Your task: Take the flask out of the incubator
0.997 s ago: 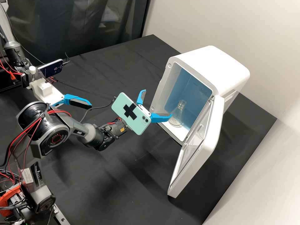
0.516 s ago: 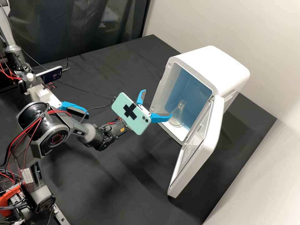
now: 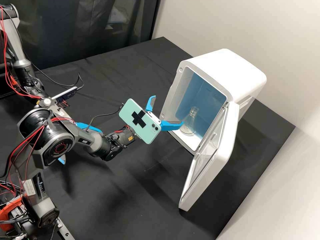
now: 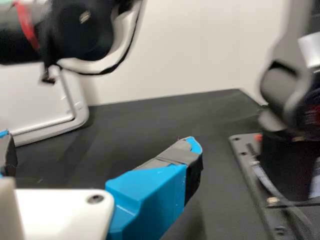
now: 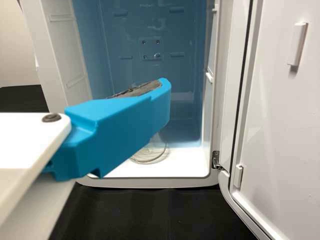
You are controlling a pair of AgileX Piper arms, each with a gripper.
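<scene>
Left gripper (image 4: 100,152) low over bench (image 3: 133,186) at far left, fingers spread, holding nothing. Right gripper (image 3: 168,110) at incubator (image 3: 230,71) mouth, fingers wide apart. Flask (image 3: 191,119) upright on incubator floor, inside. Door (image 3: 208,156) hanging open at right

Flask (image 3: 191,120): clear glass, conical, narrow neck; upright on the chamber floor, toward the back.
Incubator (image 3: 230,71): white box, blue-lined chamber, standing on the black bench (image 3: 133,186); hinged door (image 3: 210,156) swung wide open.
</scene>
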